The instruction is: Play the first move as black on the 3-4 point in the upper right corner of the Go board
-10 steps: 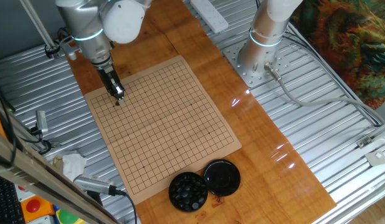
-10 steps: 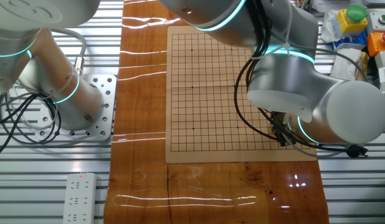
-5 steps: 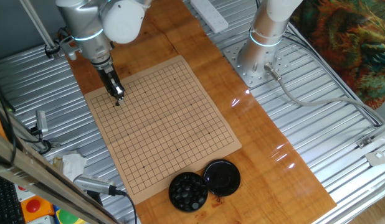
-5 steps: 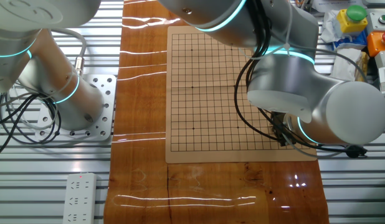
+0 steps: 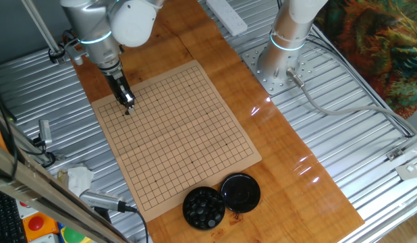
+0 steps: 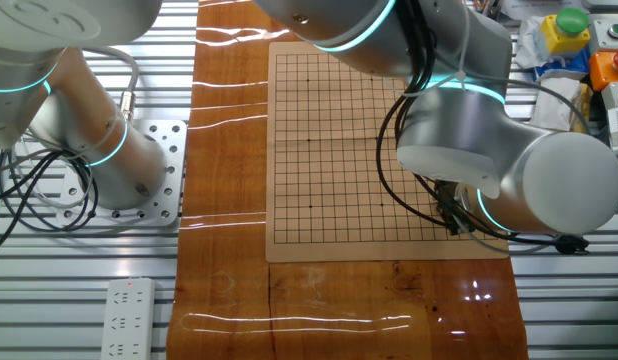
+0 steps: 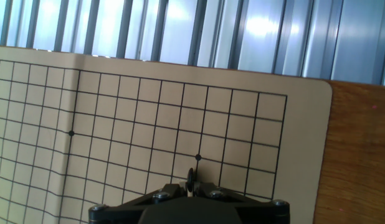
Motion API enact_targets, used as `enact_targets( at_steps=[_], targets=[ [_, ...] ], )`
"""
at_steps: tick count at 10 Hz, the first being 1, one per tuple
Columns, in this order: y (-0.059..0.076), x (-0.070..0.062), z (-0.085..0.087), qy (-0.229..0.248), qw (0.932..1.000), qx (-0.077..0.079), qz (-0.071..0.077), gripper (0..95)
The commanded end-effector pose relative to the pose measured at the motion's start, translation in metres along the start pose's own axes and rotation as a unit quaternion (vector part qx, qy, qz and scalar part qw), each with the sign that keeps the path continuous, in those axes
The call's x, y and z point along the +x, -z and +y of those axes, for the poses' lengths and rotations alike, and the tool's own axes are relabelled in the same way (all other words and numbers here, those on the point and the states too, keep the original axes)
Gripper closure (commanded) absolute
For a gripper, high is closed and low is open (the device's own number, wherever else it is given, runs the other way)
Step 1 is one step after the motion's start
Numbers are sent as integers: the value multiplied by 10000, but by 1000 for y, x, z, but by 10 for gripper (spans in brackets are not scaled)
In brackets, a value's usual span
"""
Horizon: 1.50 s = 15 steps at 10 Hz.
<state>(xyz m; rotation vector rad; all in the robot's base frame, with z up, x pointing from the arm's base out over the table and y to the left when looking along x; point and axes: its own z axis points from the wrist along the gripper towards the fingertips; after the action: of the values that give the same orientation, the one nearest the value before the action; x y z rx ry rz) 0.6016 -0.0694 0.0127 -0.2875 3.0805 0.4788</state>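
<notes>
At upper left of one fixed view, narrow dark fingers [image 5: 127,106] pinched a tiny glossy black stone [image 7: 190,181] over the tan gridded Go board [image 5: 195,145], near its corner.

board [image 5: 175,136] on table [image 5: 296,162] | bowl [image 5: 204,207] left of lid [image 5: 240,191], apparently touching | both near board edge

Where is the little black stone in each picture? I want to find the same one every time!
One fixed view: the black stone is pinched at the gripper tips, over the far left corner area of the Go board.
The other fixed view: hidden behind the arm.
Hand view: bottom middle, seen edge-on between the fingers.
Shared landmark: the Go board's rounded corner.
</notes>
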Motion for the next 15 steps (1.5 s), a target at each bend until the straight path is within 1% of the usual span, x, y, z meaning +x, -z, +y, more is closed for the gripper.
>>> enact_targets(
  at_steps=[1,6,9,15],
  targets=[
    [0,0,0,-40,10000,37,7,950],
    [0,0,0,-65,10000,3,0,950],
    [0,1,0,-62,10000,-60,-17,950],
    [0,1,0,-93,9999,-50,-22,950]
  ],
)
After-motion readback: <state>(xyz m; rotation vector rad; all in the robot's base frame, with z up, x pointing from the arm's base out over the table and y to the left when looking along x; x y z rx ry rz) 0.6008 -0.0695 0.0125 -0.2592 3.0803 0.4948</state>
